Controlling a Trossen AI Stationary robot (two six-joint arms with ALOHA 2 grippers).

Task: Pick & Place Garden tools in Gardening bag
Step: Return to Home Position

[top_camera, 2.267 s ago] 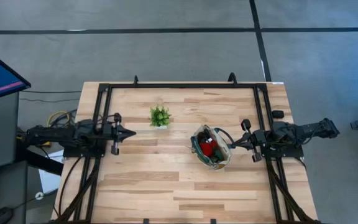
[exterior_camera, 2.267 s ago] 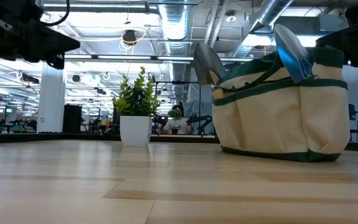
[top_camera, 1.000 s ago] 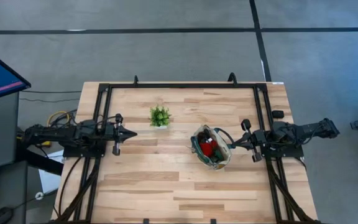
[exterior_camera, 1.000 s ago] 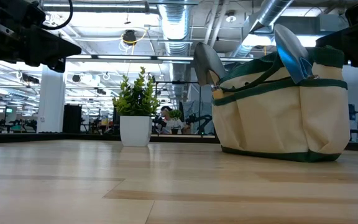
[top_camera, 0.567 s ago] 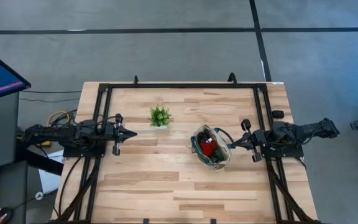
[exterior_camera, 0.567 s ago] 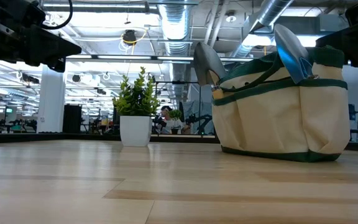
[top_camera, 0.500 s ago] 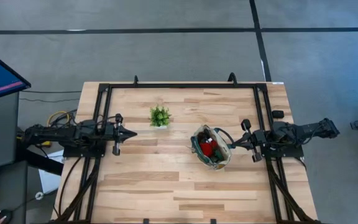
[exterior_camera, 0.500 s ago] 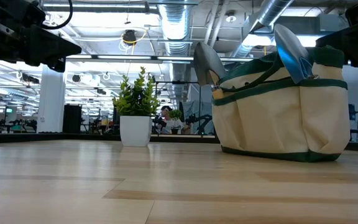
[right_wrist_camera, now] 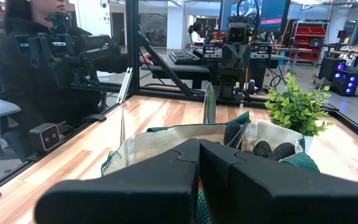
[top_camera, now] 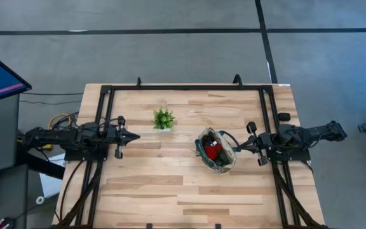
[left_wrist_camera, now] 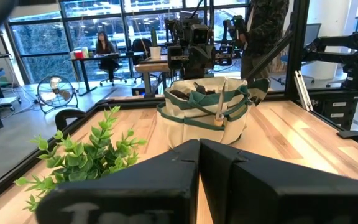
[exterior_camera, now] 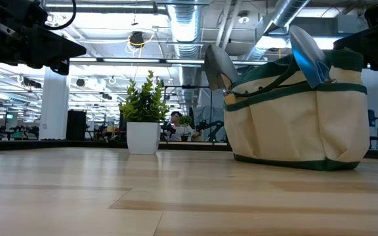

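Beside right gripper (top_camera: pixel 238 147), gardening bag (exterior_camera: pixel 294 128), tools (top_camera: pixel 211 151) inside

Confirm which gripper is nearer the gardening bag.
Right. The right gripper sits close beside the gardening bag; the left gripper is far across the table, on the far side of the potted plant.

High view: overhead, straight down, far enough to take in the whole table (top_camera: pixel 170 184). Low view: table-top height, level across, close to gardening bag (exterior_camera: pixel 294 131). Left wrist view: past left gripper (left_wrist_camera: pixel 199 143) across table toward bag, some way off. Right wrist view: past right gripper (right_wrist_camera: pixel 199 142), just behind bag, facing the opposite way. All four share bag and potted plant (top_camera: pixel 163 118).
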